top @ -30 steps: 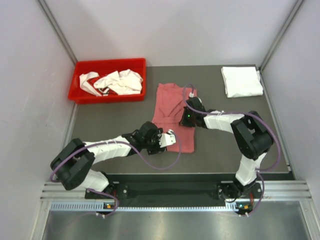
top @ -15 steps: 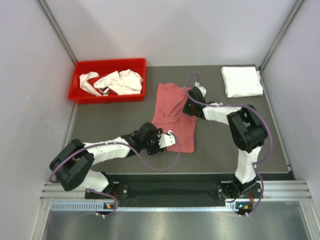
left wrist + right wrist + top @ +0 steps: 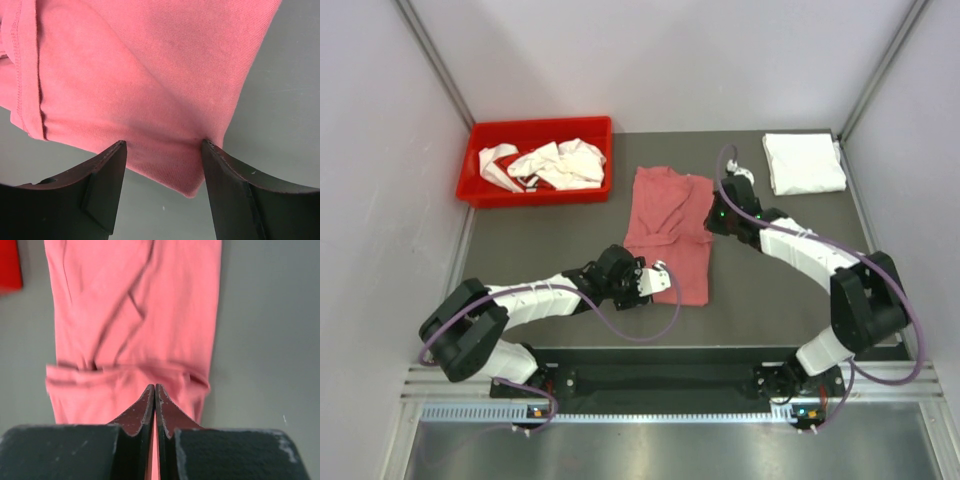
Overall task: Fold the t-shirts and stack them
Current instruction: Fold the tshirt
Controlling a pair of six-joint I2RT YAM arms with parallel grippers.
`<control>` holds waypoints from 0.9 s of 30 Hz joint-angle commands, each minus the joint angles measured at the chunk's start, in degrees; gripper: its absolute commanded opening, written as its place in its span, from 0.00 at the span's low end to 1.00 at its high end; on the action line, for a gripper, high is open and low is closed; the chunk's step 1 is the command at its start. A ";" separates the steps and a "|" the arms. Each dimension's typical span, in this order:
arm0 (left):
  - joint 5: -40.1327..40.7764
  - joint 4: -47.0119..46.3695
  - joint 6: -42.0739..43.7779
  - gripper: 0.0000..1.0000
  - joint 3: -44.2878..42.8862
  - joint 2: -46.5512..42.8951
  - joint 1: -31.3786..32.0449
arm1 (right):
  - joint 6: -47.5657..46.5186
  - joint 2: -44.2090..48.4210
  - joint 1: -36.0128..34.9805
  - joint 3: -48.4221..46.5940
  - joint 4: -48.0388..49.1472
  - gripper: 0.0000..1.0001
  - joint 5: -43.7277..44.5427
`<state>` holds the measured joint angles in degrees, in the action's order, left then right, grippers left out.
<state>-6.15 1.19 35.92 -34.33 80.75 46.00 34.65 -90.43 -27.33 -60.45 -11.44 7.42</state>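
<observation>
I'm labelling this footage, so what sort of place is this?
Probably a robotics lab test cell: plain white enclosure walls, a grey mat, a red bin of crumpled shirts.

Pink shirt (image 3: 665, 212) lies flat right of red bin (image 3: 535, 196) w/ white shirts (image 3: 558, 163).

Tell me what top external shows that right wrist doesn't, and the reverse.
Only top external: the white t-shirts heaped in the red bin, the folded white t-shirt at the far right corner, and the left end effector at the near edge of the pink t-shirt. Only right wrist: the right end effector has its fingers pressed together. Both: the pink t-shirt lying on the grey table, plus a sliver of the red bin.
</observation>
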 commanded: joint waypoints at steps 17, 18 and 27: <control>0.18 7.86 -0.15 0.68 3.48 1.52 -0.03 | -3.36 -14.41 -1.76 -7.92 -5.08 0.00 3.55; 0.09 8.04 -0.15 0.68 3.56 1.43 0.06 | -3.63 -15.03 -1.50 -8.89 -5.34 0.00 3.83; -0.18 8.21 -0.15 0.68 4.09 1.16 -0.03 | -4.51 -20.48 0.35 -18.48 -6.74 0.00 4.01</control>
<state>-6.15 0.21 35.90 -33.47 80.36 46.00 31.46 -110.00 -28.16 -75.07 -17.65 10.09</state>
